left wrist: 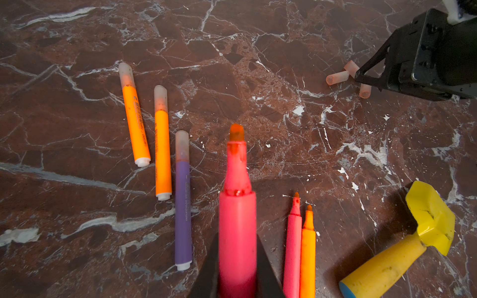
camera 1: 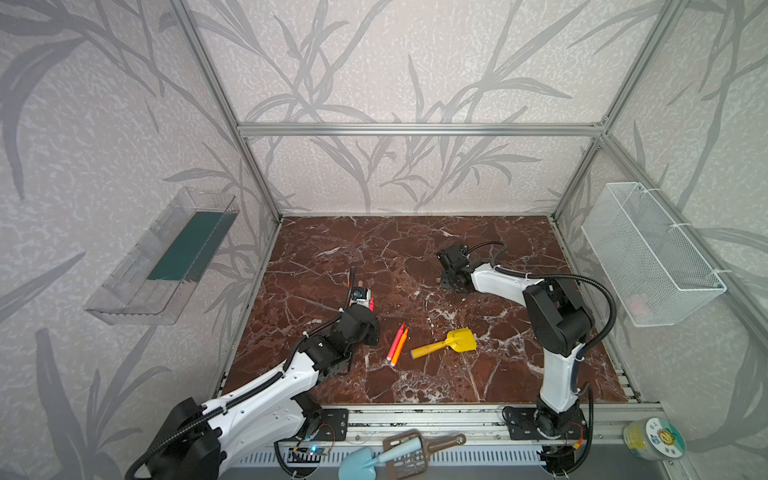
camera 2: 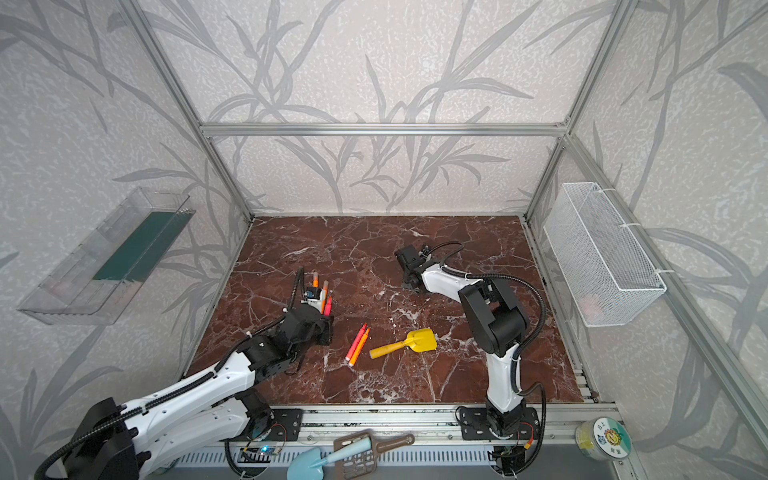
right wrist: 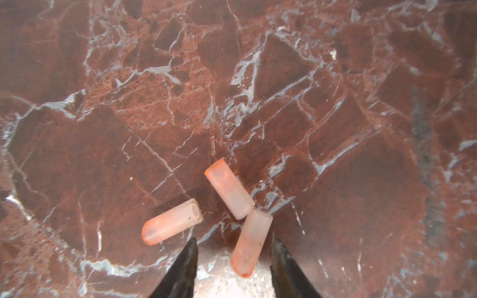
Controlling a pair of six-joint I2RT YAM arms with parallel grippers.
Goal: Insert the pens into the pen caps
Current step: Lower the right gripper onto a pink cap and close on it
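My left gripper [left wrist: 237,273] is shut on a pinkish-red pen [left wrist: 237,219] whose bare tip points forward above the table; in a top view the left gripper [camera 1: 368,306] is left of centre. Two orange pens [left wrist: 135,121] [left wrist: 162,152] and a purple pen [left wrist: 183,211] lie capped. A pink pen [left wrist: 293,245] and an orange pen [left wrist: 308,252] lie side by side, uncapped. Three pen caps lie loose under my right gripper [right wrist: 235,241]. It is open and straddles one pen cap [right wrist: 249,242], with a gap on each side. The other pen caps [right wrist: 171,222] [right wrist: 228,189] lie just beyond.
A yellow toy shovel [camera 1: 446,345] lies right of the uncapped pair. A wire basket [camera 1: 648,253] hangs on the right wall and a clear tray [camera 1: 166,257] on the left. A blue scoop [camera 1: 374,457] and a round jar [camera 1: 654,438] sit on the front rail.
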